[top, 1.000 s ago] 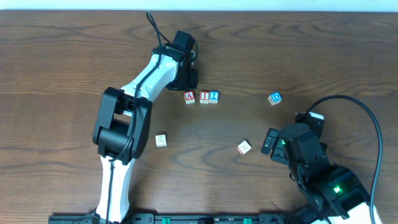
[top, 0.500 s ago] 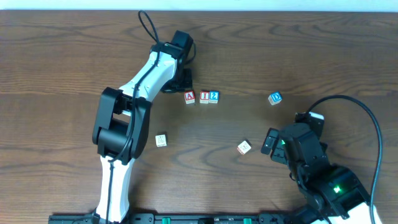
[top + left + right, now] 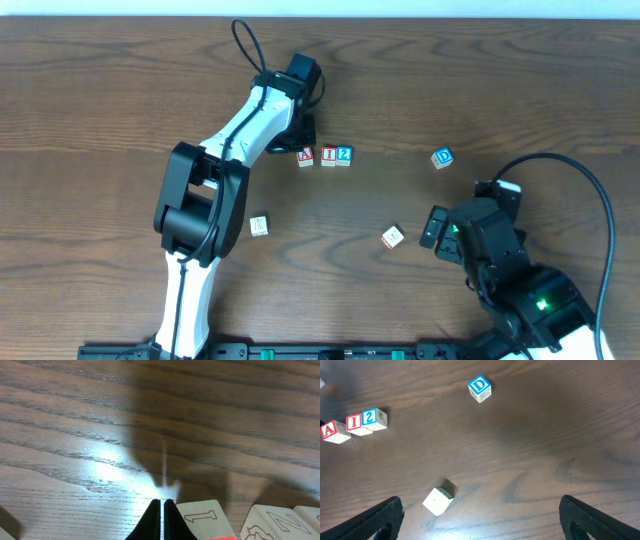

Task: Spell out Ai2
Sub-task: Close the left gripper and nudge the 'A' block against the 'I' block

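Left gripper [image 3: 162, 505]: fingers pressed together, holding nothing, tips down near the dark wooden table [image 3: 520, 80], just beside the white-edged, red-faced "A" cube [image 3: 305, 156]; contact cannot be confirmed. Right gripper [image 3: 481, 512]: fingers spread wide, empty, well apart from the row. The "A" cube, red-faced "I" cube [image 3: 328, 156] and blue-faced "2" cube [image 3: 344, 154] lie side by side in one line, in that order.

Left arm [image 3: 240, 125] stretching far forward, elbow bending, wrist tipping downward. Left gripper [image 3: 163, 502] pointing down, fingers pressing tight together, gripping nothing. Right arm [image 3: 510, 270] sitting folded near base. Right gripper [image 3: 480, 505] facing forward-left, fingers standing wide apart, empty.
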Action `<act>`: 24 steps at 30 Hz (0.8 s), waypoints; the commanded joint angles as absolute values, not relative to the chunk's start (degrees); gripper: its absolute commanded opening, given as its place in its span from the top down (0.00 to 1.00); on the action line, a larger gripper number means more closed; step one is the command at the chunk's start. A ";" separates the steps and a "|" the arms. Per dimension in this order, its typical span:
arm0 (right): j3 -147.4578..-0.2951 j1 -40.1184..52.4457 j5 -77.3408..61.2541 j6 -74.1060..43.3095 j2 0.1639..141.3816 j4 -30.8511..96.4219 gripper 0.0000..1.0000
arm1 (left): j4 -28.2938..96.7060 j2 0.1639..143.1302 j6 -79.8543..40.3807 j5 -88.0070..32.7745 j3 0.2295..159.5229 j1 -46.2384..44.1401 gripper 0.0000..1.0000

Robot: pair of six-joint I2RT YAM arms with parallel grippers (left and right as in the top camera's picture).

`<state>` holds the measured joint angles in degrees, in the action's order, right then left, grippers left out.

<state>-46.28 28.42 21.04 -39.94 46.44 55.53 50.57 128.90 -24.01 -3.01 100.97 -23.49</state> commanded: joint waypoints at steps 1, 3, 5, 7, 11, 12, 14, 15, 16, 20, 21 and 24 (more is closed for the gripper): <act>-46.00 28.91 21.61 -40.66 46.19 55.57 0.01 | 50.46 129.51 -24.49 -3.70 102.08 -23.75 0.94; -46.00 28.91 21.61 -40.66 46.19 55.57 0.01 | 50.13 129.51 -24.49 -4.56 102.08 -23.77 0.94; -46.00 28.91 21.58 -40.66 46.19 55.57 0.01 | 50.13 129.51 -24.47 -4.51 102.08 -23.77 0.94; -46.00 28.91 21.61 -40.66 46.19 55.57 0.01 | 50.06 129.51 -24.49 -4.54 102.08 -23.77 0.94; -46.00 28.91 21.61 -40.66 46.19 55.57 0.01 | 50.39 129.51 -24.49 -4.54 102.08 -23.77 0.94; -46.00 28.91 21.61 -40.66 46.19 55.57 0.01 | 50.72 129.51 -24.51 -4.51 102.08 -23.77 0.94; -46.00 28.91 21.61 -40.66 46.19 55.57 0.01 | 51.42 129.51 -24.80 -4.45 102.08 -23.77 0.94; -46.00 28.91 21.61 -40.66 46.19 55.57 0.01 | 51.62 129.51 -24.93 -4.47 102.08 -23.77 0.94; -46.00 28.91 21.61 -40.66 46.19 55.57 0.01 | 51.68 129.51 -24.93 -4.47 102.08 -23.77 0.94; -46.00 28.91 21.61 -40.66 46.19 55.57 0.01 | 51.83 129.51 -25.39 -4.67 102.08 -23.77 0.94; -46.00 28.91 21.61 -40.66 46.19 55.57 0.01 | 51.81 129.51 -25.36 -5.13 102.08 -23.81 0.94; -46.00 28.91 21.61 -40.66 46.19 55.57 0.01 | 51.77 129.51 -25.36 -6.81 102.08 -23.92 0.94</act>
